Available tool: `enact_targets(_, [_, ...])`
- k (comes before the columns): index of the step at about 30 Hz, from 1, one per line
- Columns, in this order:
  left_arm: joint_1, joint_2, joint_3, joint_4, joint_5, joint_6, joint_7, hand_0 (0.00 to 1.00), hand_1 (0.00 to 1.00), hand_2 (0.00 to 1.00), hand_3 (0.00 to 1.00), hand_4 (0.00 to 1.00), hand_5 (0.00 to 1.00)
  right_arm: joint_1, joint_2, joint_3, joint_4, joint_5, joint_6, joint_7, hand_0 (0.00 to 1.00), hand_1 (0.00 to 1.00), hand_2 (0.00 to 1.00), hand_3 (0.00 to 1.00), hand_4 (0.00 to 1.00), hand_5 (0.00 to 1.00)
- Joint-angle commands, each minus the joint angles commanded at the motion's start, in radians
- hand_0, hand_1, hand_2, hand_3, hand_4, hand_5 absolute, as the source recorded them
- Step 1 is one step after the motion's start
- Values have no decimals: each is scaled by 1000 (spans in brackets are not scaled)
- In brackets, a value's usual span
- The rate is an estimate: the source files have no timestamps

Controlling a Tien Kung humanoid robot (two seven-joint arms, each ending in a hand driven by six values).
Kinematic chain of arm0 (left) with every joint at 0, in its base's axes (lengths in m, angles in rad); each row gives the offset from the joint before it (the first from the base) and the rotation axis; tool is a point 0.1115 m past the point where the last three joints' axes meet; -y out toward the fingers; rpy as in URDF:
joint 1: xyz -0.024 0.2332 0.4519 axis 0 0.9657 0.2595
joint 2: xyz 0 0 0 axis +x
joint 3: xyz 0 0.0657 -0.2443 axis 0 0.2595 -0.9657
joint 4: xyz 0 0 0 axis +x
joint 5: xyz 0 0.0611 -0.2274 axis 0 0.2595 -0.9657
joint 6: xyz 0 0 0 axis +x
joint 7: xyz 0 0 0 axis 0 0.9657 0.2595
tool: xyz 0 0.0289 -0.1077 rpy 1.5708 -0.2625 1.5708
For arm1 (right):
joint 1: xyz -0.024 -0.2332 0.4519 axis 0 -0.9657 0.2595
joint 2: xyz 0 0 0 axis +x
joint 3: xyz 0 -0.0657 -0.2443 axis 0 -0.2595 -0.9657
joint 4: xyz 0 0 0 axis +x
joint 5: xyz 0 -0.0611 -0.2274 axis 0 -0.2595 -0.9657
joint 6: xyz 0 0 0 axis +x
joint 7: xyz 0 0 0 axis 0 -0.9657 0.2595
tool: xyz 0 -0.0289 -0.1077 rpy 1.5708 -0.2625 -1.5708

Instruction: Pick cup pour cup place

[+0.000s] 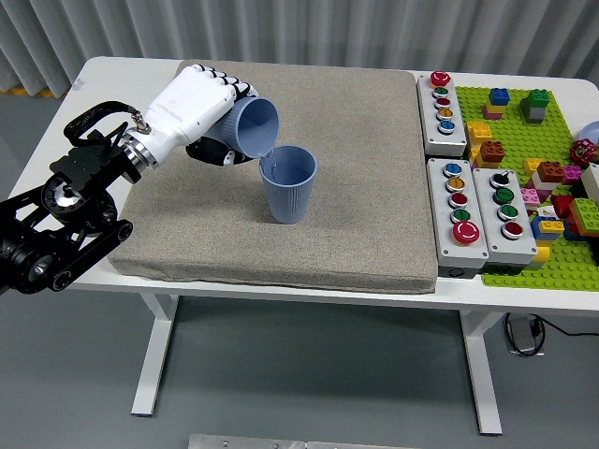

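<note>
Here, left hand [201, 108] grips tilted cup [253, 128] over upright cup [288, 184]; beige mat [356, 159], white table [112, 84], grey curtain [309, 28] behind.

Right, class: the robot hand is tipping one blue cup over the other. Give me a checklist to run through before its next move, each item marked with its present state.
1. Left robot hand grips the tilted cup: ok.
2. Tilted cup's lip sits over the standing cup: ok.
3. Standing cup upright on the grey mat: ok.
4. Tilted cup emptied: cannot tell.
5. Bare mat beside the standing cup for setting down: ok.
6. Button boxes away from the cups: ok.
</note>
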Motion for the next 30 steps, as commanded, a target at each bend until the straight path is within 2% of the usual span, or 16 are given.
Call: enact_targets(30, [-1, 6, 19, -10, 26, 15, 15, 464, 447, 489, 493, 828, 237, -10, 1, -1, 1, -5, 1, -2, 703, 705, 668, 633, 68, 499])
